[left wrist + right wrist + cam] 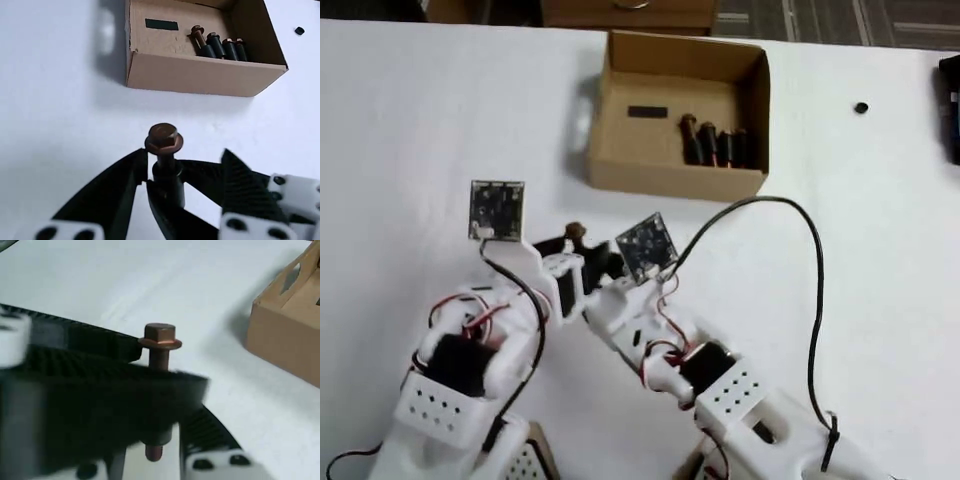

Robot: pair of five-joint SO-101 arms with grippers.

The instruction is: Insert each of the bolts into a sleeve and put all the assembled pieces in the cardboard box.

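The bolt stands upright, hex head on top, just short of the cardboard box's near left corner. Its shank runs down through the black sleeve so that the tip pokes out underneath. The left gripper has its black jaws open around the bolt right under the head, where the sleeve begins. The right gripper is crowded in against the same piece from the other side, and from here I can't tell whether it is clamped or slack. Both arms lie low over the white table in front of the box, wrists angled inward so they meet in a V at the bolt. Inside the box, a row of assembled pieces lies side by side toward its right wall. Off the box's right side sits a small black item.
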